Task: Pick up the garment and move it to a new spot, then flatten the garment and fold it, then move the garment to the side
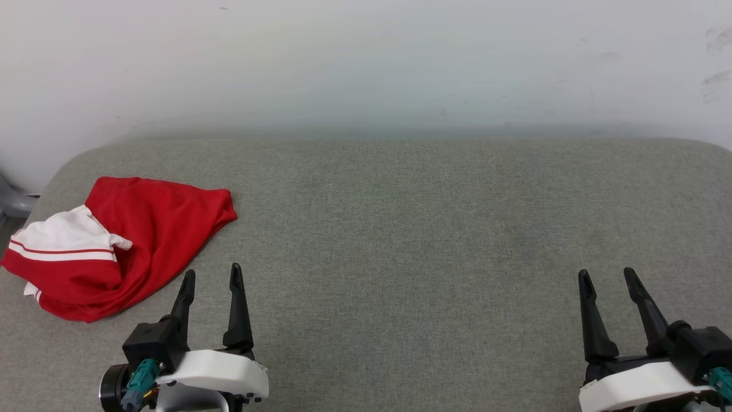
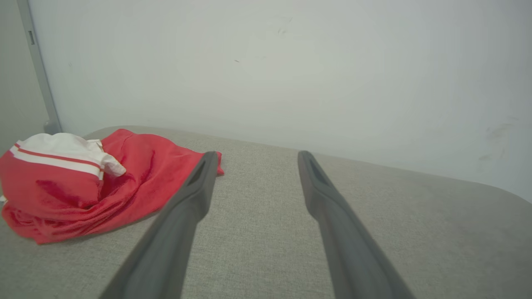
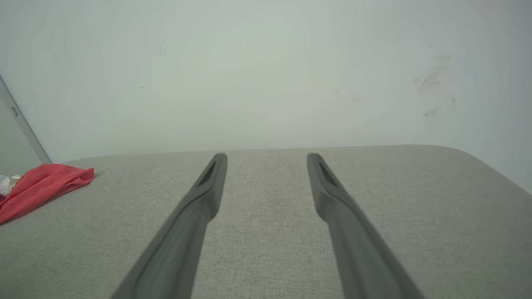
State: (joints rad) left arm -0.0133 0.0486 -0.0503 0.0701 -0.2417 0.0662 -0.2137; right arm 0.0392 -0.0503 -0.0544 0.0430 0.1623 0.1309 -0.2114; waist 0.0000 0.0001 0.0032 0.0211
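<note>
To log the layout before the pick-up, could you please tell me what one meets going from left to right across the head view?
garment, crumpled near the left edge → left gripper, open → right gripper, open

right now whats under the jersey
The jersey lies bunched on the grey cushion, near its left end. Cushion fabric shows all around it; anything beneath the folds is covered.
</note>
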